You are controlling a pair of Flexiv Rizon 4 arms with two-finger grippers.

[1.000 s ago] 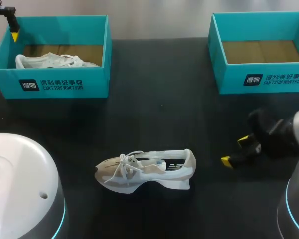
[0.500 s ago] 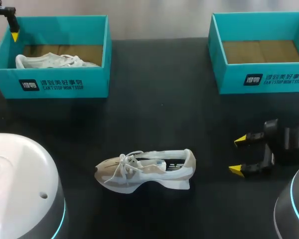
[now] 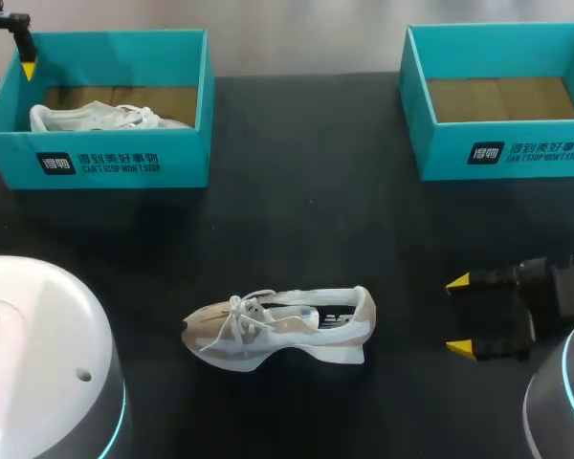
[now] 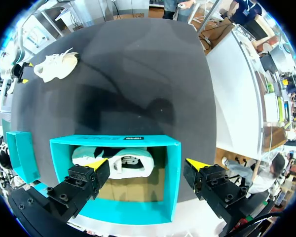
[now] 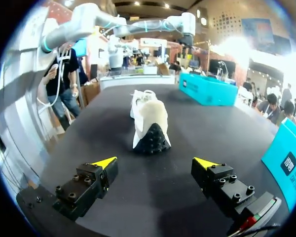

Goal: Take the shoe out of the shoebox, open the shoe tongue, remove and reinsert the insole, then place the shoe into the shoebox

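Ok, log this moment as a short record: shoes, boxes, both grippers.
shoe on table: outside both boxes, heel toward the right gripper
second shoe: inside the left shoebox
right shoebox: far right, no shoe visible in it
left gripper: open, above the left shoebox
right gripper: open, apart from the shoe on table, holding nothing

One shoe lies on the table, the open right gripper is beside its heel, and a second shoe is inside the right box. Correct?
No. In the head view the right box holds no shoe; the second shoe is inside the left box. The shoe on the table and the open right gripper are as stated.
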